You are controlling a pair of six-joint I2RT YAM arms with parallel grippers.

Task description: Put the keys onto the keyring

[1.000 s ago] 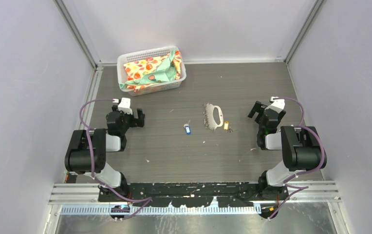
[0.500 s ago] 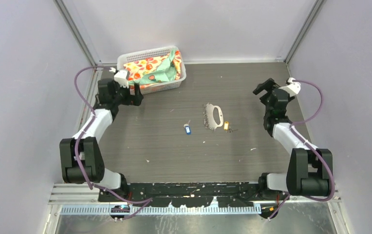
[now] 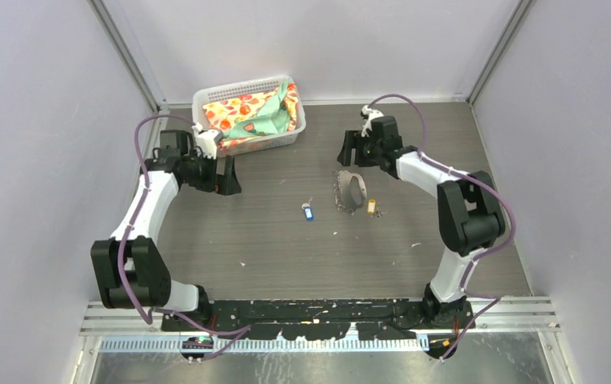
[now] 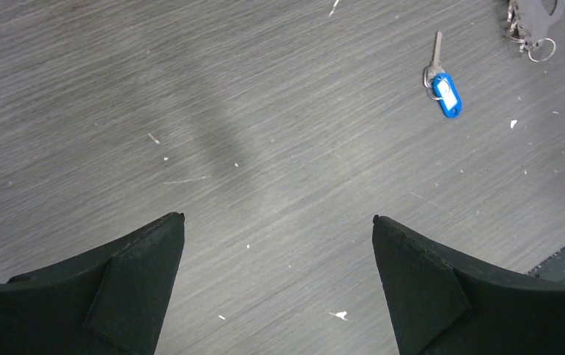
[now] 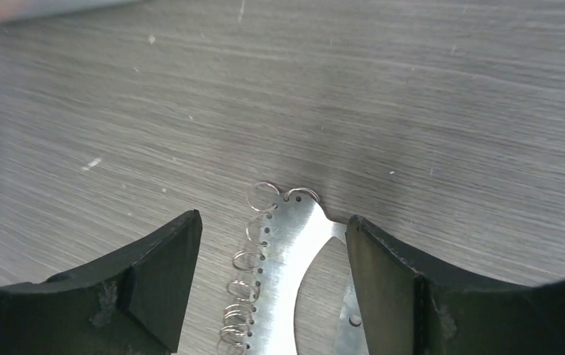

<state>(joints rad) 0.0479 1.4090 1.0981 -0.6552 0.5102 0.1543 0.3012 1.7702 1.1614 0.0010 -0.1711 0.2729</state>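
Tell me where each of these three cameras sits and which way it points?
Top view: fixed high behind the robot, looking down at the table; left arm and right arm both show.
Left wrist: rides the left arm, facing down at tabletop and the blue key; left fingers frame the bottom.
Right wrist: low over the keyring, looking down; right fingers frame the bottom.
Shared: top and left wrist views both show the blue key.

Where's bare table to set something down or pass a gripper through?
Bare: the table from its near edge up to the blue key; also between left gripper and blue key. Crowded: middle right, where right gripper hovers just behind the keyring beside the yellow key, and far left by the basket.
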